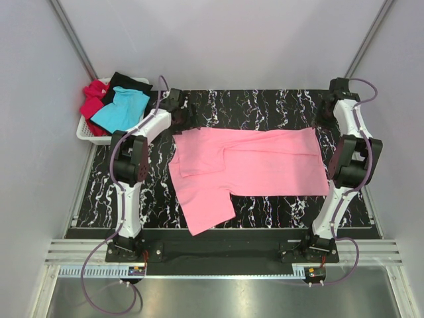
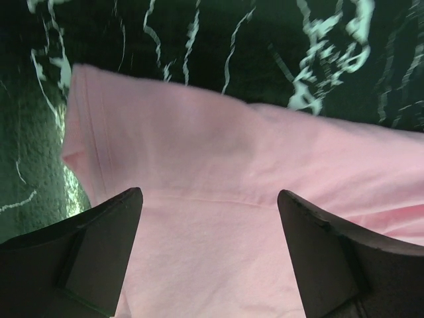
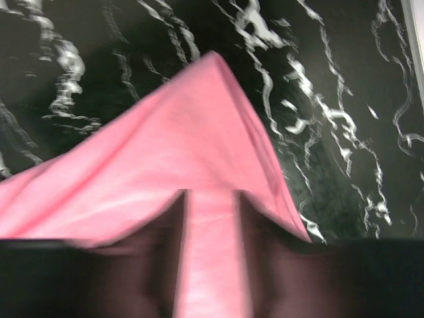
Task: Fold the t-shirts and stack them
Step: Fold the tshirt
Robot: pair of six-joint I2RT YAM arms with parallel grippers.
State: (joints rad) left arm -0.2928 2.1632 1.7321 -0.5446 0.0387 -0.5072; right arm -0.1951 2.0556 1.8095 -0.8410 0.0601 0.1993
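Lying spread on the black marbled table (image 1: 265, 106), the pink t-shirt (image 1: 265, 162) is taking up the middle, long side running left to right. Its left part is sitting folded over onto the body, and one flap is sticking out at an angle toward the near edge.

Left gripper (image 2: 209, 195) is hovering over the shirt's far-left corner, jaws standing wide apart. Its wrist view is showing pink cloth and a stitched hem under the gap.

Right gripper (image 3: 212, 199) is sitting at the shirt's far-right corner. Its wrist view is blurred, but the fingers are showing parted, with a narrow strip of pink in the gap. The cloth corner is running to a point just beyond them. Cannot tell if the cloth is touching the pads.

At the far-left corner, the white basket (image 1: 85, 132) is holding the turquoise t-shirt (image 1: 119, 109), red t-shirt (image 1: 93, 99) and black t-shirt (image 1: 129, 83), piled unfolded, with the turquoise one on top.
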